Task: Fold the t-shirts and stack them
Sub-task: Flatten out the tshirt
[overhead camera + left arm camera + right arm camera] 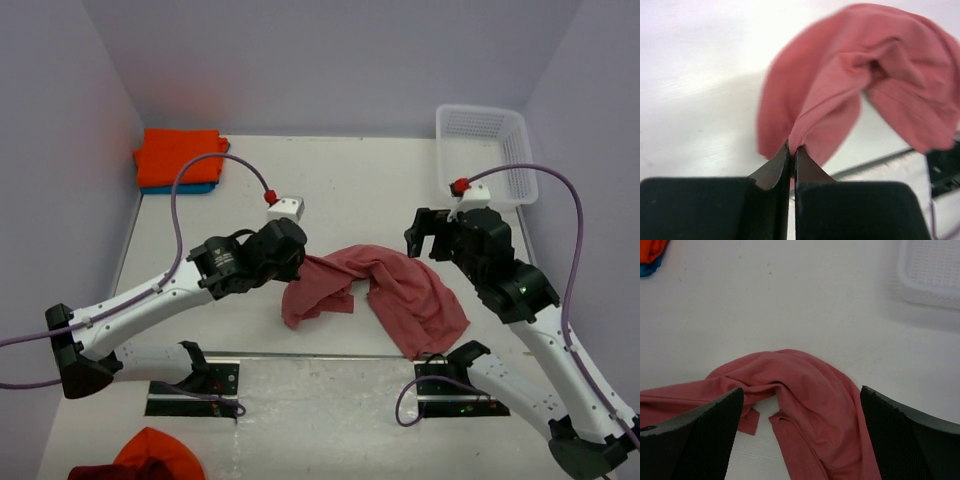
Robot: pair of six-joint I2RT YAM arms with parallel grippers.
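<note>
The white desk [350, 180] carries the salmon-red t-shirt [400, 290] crumpled near its front middle, sleeves and tag lost in folds, the lattice basket [482, 150] in the far right corner, and the folded orange t-shirt [178, 155] far left on the teal-blue t-shirt [192, 188], only its edge showing. My left claw [792, 150] is pinched tight on a pleat at the salmon shirt's left end; my right claw [428, 235] hangs spread wide over its hump, holding nothing. Below my bases an orange bundle [155, 450] and a dark red cloth [95, 472] are cut off by the frame edge.
</note>
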